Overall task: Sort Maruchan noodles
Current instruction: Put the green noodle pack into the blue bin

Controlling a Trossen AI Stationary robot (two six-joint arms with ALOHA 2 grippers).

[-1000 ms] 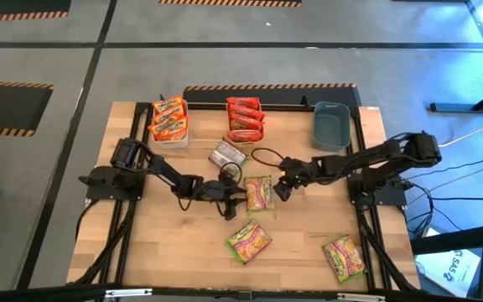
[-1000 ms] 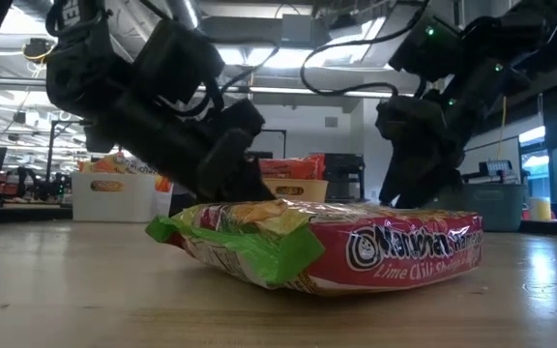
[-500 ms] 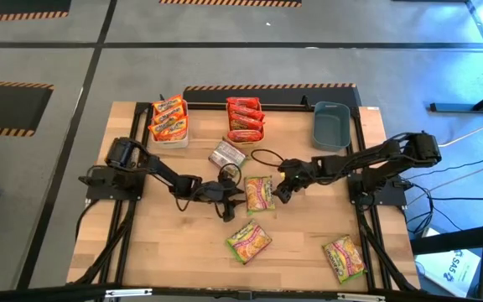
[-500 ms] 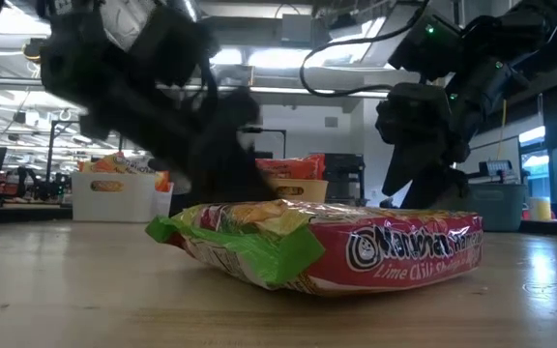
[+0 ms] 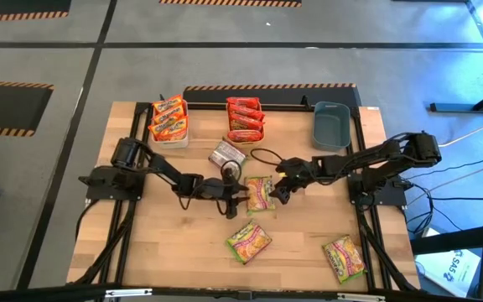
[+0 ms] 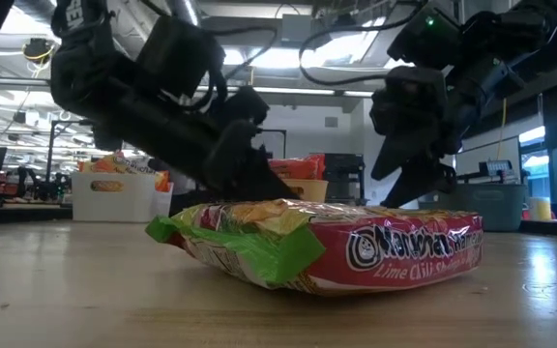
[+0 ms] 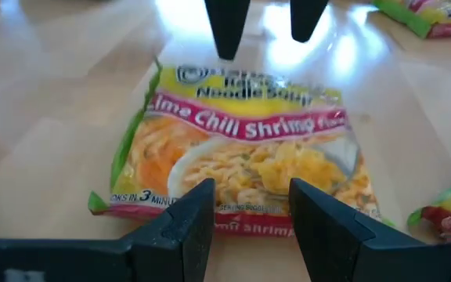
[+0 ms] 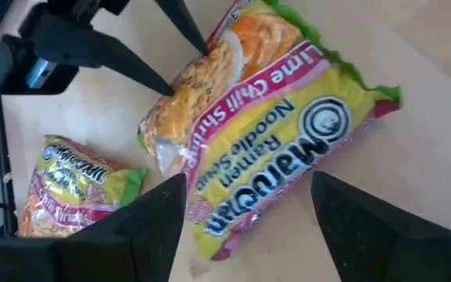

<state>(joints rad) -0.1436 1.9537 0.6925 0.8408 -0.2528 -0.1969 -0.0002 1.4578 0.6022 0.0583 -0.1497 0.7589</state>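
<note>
A green-yellow Lime Chili Shrimp Maruchan packet [image 5: 259, 193] lies flat, front up, mid-table. My left gripper [image 5: 240, 192] is open at its left side, the fingers [image 7: 198, 211] at that long side [image 7: 233, 211]. My right gripper [image 5: 277, 190] is open at the opposite side, fingers spread at the packet's right edge. Two more green-yellow packets [image 5: 248, 242] [image 5: 343, 257] lie nearer the table's front. A silvery packet [image 5: 226, 154] lies back-up farther off. In the low view the near packet [image 6: 327, 242] hides the one between the grippers. My left gripper's fingertips come level from the table's left to the packet's long side [image 7: 233, 211]; I cannot tell whether they touch it. My right gripper touches nothing.
At the far edge stand a white bin [image 5: 168, 122] of orange packets, an orange bin [image 5: 245, 119] of red packets and a grey-blue bin [image 5: 331, 124]. A black cable loop [image 5: 265, 156] lies behind the grippers. Bare wood shows at the near left [image 5: 166, 243].
My left gripper has risen slightly at the packet's side. My right gripper has shifted slightly left, toward the packet. The packet lies where it was.
</note>
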